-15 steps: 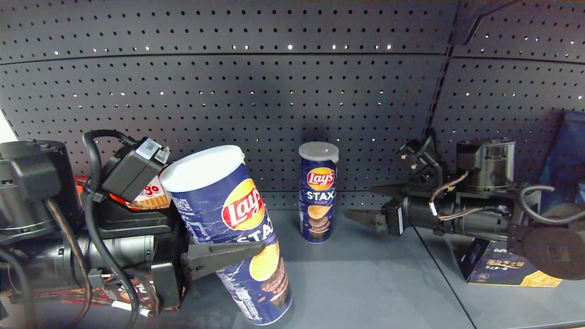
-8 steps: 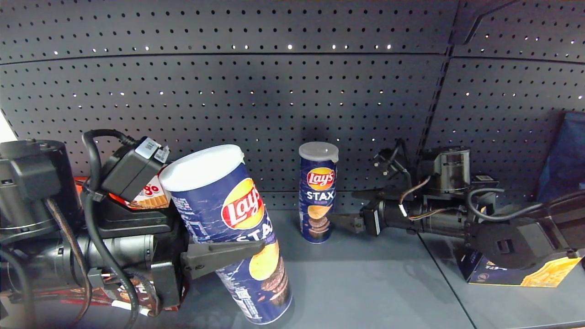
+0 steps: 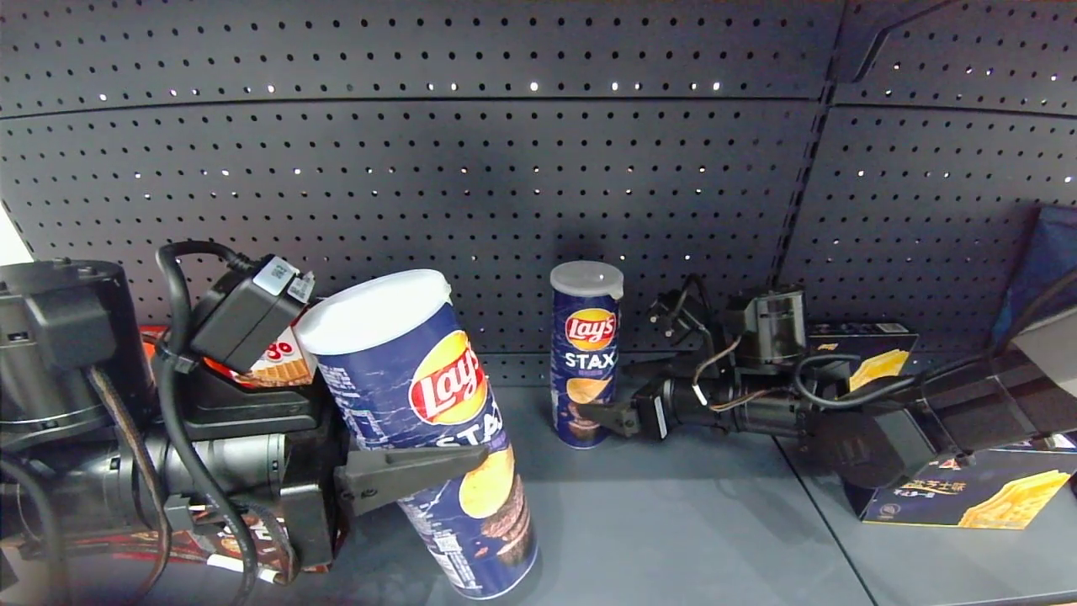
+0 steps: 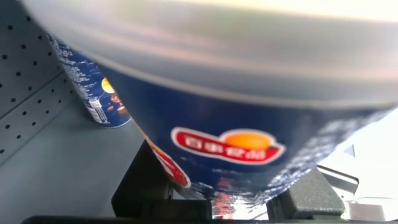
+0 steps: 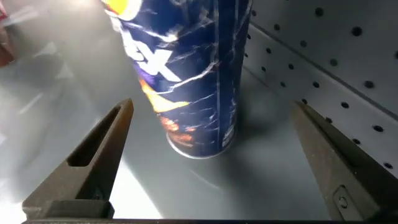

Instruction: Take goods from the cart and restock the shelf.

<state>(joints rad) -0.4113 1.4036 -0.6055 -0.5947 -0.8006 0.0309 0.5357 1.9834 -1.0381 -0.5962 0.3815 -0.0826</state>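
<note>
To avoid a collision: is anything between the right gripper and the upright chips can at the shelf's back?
Nothing visible. The right gripper, jaws open, faces the upright chips can over bare shelf.

Logos on held can [image 3: 404,379], standing can [image 3: 586,362]

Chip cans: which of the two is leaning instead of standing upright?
The nearer can, gripped by the left gripper, leans; the far can stands upright on the shelf.

It was a shop: a grey shelf [image 3: 673,522] backed by a dark perforated panel [image 3: 505,168], stocked with packaged snacks. A small chip can [image 3: 586,353] stood inside the wide-spread right tool [image 5: 211,112], snack boxes [image 3: 968,497] lay behind that tool, and the left tool [image 3: 442,438] clamped a large chip can [image 3: 421,396].
</note>
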